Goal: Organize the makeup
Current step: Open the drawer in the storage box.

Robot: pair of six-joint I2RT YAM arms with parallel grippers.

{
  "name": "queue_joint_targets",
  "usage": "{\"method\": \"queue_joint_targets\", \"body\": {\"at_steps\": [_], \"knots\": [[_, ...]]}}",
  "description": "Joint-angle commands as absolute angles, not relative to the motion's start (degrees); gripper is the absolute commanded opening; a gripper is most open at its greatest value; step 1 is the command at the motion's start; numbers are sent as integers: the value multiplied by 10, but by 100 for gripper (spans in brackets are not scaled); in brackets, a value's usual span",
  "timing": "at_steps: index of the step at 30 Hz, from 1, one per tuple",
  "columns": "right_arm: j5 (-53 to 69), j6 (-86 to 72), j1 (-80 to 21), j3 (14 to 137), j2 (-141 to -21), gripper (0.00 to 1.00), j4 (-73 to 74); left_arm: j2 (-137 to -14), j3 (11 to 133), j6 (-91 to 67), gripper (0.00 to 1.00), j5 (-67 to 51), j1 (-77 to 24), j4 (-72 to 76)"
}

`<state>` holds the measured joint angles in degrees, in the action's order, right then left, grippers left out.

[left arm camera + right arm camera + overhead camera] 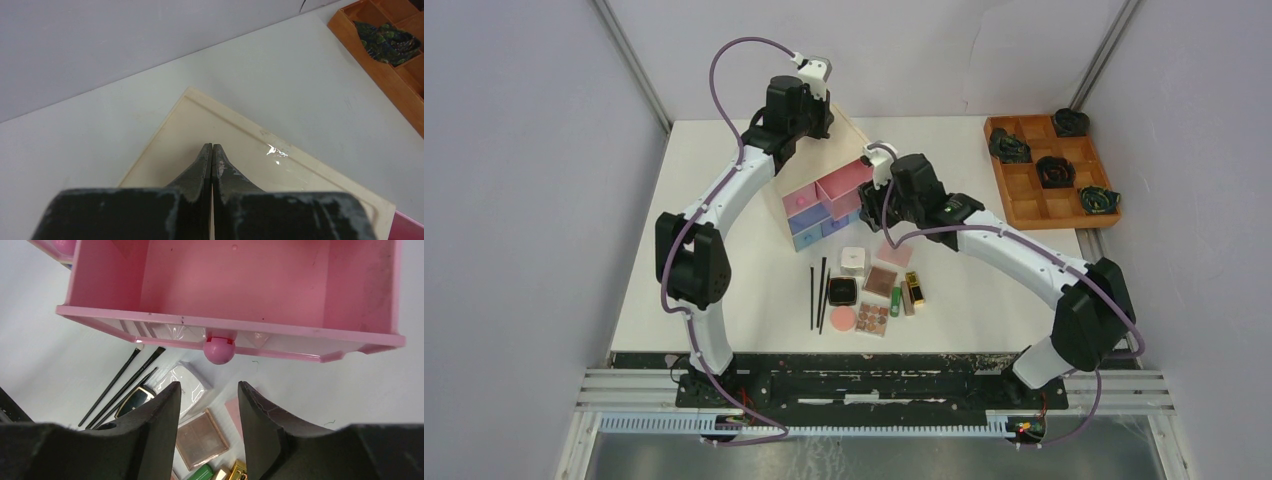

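The makeup lies in a cluster near the table's front: three thin black sticks (817,293), a white square jar (853,261), a black compact (842,291), a pink round pad (843,318), brown palettes (882,279), and a green tube (895,300) beside a gold tube (914,288). My right gripper (209,390) is open and holds nothing. It hovers just in front of the round knob (219,350) of a pulled-out, empty pink drawer (240,285). My left gripper (212,147) is shut and empty, over the chest's pale top (200,125).
The pale wooden chest (809,200) with pink and blue drawers stands mid-table, behind the makeup. An orange-brown grid tray (1049,170) with dark coiled objects sits at the back right. A flat pink square (892,253) lies by the jar.
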<state>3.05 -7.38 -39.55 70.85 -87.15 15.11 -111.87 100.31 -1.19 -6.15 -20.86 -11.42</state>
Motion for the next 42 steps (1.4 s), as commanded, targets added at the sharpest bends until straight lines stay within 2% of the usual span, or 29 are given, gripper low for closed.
{"method": "queue_joint_targets", "body": {"at_steps": [1, 12, 15, 16, 17, 20, 21, 27, 36, 42], "knots": [[40, -67, -399, 746, -892, 52, 132, -1235, 918, -1, 3, -42, -203, -418], [21, -64, -401, 764, -875, 52, 142, -1236, 918, 1, 3, -41, -202, -415], [21, -57, -405, 772, -852, 48, 168, -1235, 920, 2, 3, -40, -203, -415], [22, -53, -407, 776, -843, 44, 177, -1235, 919, 2, 3, -39, -202, -415], [25, -50, -409, 781, -834, 35, 186, -1234, 919, 2, 3, -38, -203, -415], [31, -48, -411, 798, -814, 5, 210, -1234, 918, 1, 3, -38, -203, -415], [31, -48, -411, 806, -810, 1, 218, -1233, 918, 1, 3, -38, -203, -414], [2, -31, -412, 921, -851, 1, 288, -1223, 913, 0, 3, -38, -203, -410], [-13, -14, -411, 1223, -1067, 1, 487, -1212, 900, -5, 3, -48, -203, -393], [-13, -42, -411, 1261, -1110, 1, 518, -1209, 897, -5, 3, -48, -203, -391]]}}
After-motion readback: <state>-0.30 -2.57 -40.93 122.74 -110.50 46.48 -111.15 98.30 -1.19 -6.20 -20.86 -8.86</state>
